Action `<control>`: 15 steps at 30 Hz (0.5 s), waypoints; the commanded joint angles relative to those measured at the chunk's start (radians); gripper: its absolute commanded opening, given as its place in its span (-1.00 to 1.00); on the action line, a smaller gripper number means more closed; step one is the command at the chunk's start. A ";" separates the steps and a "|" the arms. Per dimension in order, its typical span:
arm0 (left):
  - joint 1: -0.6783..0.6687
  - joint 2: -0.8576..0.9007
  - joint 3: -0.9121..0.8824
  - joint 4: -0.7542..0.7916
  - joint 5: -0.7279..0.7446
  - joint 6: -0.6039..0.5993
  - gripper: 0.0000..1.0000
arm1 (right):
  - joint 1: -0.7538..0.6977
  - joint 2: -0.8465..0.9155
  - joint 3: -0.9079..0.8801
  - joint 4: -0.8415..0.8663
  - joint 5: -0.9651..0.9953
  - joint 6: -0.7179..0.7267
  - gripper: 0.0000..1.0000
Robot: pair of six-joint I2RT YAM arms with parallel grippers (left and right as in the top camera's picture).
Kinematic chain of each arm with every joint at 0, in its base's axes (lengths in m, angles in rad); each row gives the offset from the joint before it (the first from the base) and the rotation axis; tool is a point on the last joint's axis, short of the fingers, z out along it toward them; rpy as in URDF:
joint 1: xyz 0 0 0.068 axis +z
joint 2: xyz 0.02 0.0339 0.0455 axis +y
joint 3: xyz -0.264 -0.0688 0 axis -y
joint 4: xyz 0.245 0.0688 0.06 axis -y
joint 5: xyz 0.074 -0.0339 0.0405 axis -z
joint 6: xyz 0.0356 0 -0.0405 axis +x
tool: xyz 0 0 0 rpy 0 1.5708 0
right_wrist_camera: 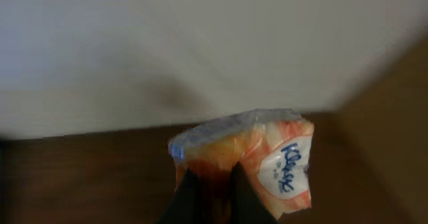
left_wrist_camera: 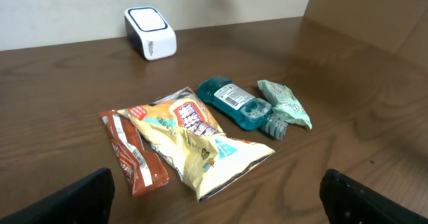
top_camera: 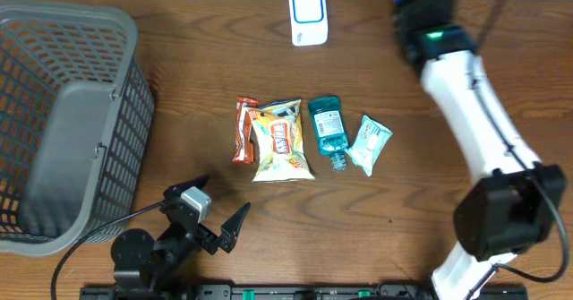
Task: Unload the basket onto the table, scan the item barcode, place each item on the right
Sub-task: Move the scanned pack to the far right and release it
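My right gripper (right_wrist_camera: 212,192) is shut on an orange and white Kleenex tissue pack (right_wrist_camera: 271,154), which it holds up in the air with a pale wall behind it. From overhead that gripper (top_camera: 428,0) is a blur at the table's back edge, to the right of the white barcode scanner (top_camera: 307,14), and the pack does not show there. The scanner (left_wrist_camera: 150,33) stands at the back of the table. My left gripper (top_camera: 215,210) is open with nothing in it, well above the front of the table; its black fingers (left_wrist_camera: 67,200) frame the items.
A red snack stick (top_camera: 243,130), a yellow chips bag (top_camera: 281,143), a teal mouthwash bottle (top_camera: 329,130) and a mint green packet (top_camera: 369,144) lie in a row mid-table. A grey mesh basket (top_camera: 107,31) stands at the left.
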 commanded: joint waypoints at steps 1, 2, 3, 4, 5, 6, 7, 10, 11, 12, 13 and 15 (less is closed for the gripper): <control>-0.003 -0.005 -0.001 0.001 -0.001 0.017 0.96 | -0.175 0.069 -0.023 -0.080 0.092 0.046 -0.98; -0.003 -0.005 -0.001 0.000 -0.001 0.018 0.96 | -0.225 0.085 -0.024 -0.097 0.092 0.064 -0.98; -0.003 -0.005 -0.001 0.001 -0.001 0.017 0.96 | -0.276 0.101 -0.024 -0.111 0.084 0.077 -0.98; -0.003 -0.005 -0.001 0.001 -0.001 0.017 0.95 | -0.326 0.121 -0.024 -0.117 0.071 0.077 -0.98; -0.003 -0.005 -0.001 0.001 -0.001 0.017 0.96 | -0.374 0.141 -0.024 -0.117 0.055 0.076 -0.98; -0.003 -0.005 -0.001 0.001 -0.001 0.017 0.96 | -0.421 0.163 -0.024 -0.116 0.034 0.075 -0.98; -0.003 -0.005 -0.001 0.001 -0.001 0.018 0.96 | -0.467 0.185 -0.024 -0.118 0.012 0.075 -0.97; -0.003 -0.005 -0.001 0.001 -0.001 0.018 0.96 | -0.592 0.250 -0.024 -0.138 -0.075 0.075 -0.98; -0.003 -0.005 -0.001 0.001 -0.001 0.018 0.96 | -0.627 0.271 -0.024 -0.146 -0.103 0.076 -0.98; -0.003 -0.005 -0.001 0.001 -0.001 0.018 0.96 | -0.660 0.290 -0.024 -0.153 -0.135 0.075 -0.97; -0.003 -0.005 -0.001 0.001 -0.001 0.018 0.95 | -0.694 0.310 -0.024 -0.161 -0.175 0.076 -0.97; -0.003 -0.005 -0.001 0.000 -0.001 0.017 0.95 | -0.740 0.334 -0.024 -0.177 -0.238 0.084 -0.98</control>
